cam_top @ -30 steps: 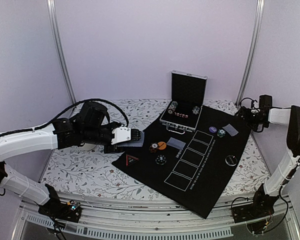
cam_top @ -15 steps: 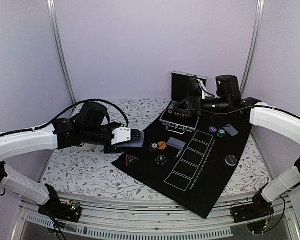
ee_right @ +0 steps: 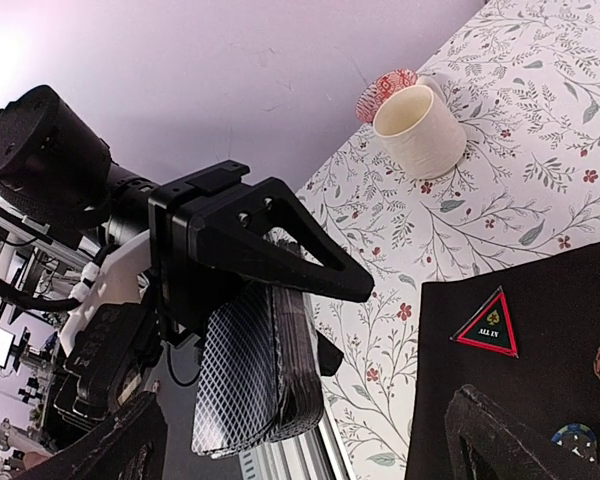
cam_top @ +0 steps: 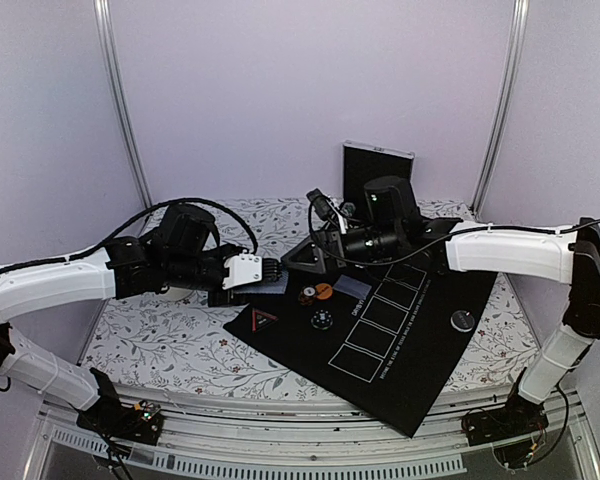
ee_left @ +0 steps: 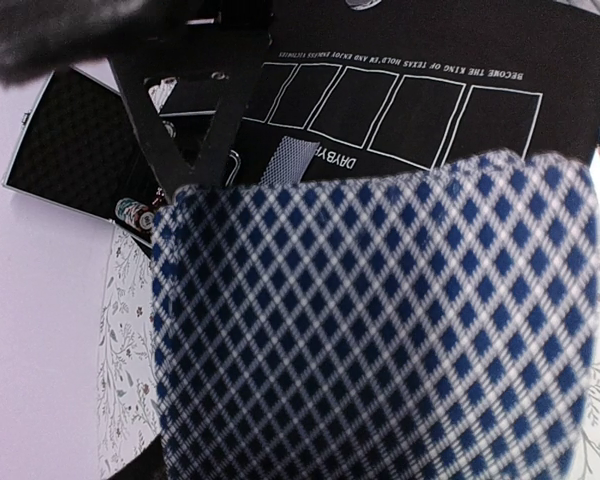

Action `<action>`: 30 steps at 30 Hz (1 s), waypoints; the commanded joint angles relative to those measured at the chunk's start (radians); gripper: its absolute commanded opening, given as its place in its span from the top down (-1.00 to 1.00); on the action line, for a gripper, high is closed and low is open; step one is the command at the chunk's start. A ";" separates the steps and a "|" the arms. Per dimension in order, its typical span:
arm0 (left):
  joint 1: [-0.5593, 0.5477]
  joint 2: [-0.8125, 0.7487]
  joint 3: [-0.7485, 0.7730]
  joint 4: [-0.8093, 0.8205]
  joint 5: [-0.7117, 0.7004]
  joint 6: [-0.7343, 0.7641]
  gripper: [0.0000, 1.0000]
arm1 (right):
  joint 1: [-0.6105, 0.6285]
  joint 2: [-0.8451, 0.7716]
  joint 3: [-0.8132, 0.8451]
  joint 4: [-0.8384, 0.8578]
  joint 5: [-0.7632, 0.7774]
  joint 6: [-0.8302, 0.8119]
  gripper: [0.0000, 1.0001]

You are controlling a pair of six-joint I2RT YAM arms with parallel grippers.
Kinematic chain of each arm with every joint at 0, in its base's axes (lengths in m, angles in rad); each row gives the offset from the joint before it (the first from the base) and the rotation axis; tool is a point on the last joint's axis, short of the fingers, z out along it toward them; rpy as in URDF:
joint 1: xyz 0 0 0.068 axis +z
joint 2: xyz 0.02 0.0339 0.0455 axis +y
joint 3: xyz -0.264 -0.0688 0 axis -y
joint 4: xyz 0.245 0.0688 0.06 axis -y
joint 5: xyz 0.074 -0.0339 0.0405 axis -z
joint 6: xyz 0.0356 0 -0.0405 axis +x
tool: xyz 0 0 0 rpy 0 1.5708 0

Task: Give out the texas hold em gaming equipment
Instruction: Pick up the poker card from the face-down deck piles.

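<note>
My left gripper (cam_top: 267, 272) is shut on the deck of cards (cam_top: 276, 283), held edge-on over the mat's left corner. The deck's blue-diamond back (ee_left: 380, 330) fills the left wrist view and hides the fingers. My right gripper (cam_top: 303, 258) is open and empty, just right of the deck; its fingers (ee_right: 120, 445) frame the deck (ee_right: 250, 370) in the right wrist view. On the black mat (cam_top: 410, 350) lie an orange button (cam_top: 323, 291), a striped chip (cam_top: 307, 297), another chip (cam_top: 322, 319), a face-down card (cam_top: 352, 288) and a black disc (cam_top: 464, 320).
A red-edged triangular all-in marker (cam_top: 264, 319) lies on the mat's left part. The open chip case (cam_top: 378, 168) stands behind my right arm. A cream cup (ee_right: 418, 125) sits on the floral cloth behind the left gripper. Printed card boxes (cam_top: 385, 315) run down the mat.
My right arm has swung from the far right, over the case, to the left; its open gripper is now beside the deck. The left arm and deck have not moved.
</note>
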 commanded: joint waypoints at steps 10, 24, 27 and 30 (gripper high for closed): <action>-0.016 -0.021 -0.010 0.038 -0.014 0.000 -0.06 | 0.030 0.106 0.066 0.014 -0.024 0.041 -0.93; -0.017 -0.022 -0.015 0.046 -0.027 0.003 -0.04 | 0.032 0.088 0.115 -0.122 0.012 -0.022 -0.36; -0.019 -0.023 -0.015 0.046 -0.030 0.003 -0.04 | 0.031 0.086 0.125 -0.138 0.007 -0.024 -0.25; -0.017 -0.024 -0.016 0.046 -0.032 0.005 -0.04 | 0.032 0.080 0.135 -0.157 0.013 -0.031 -0.16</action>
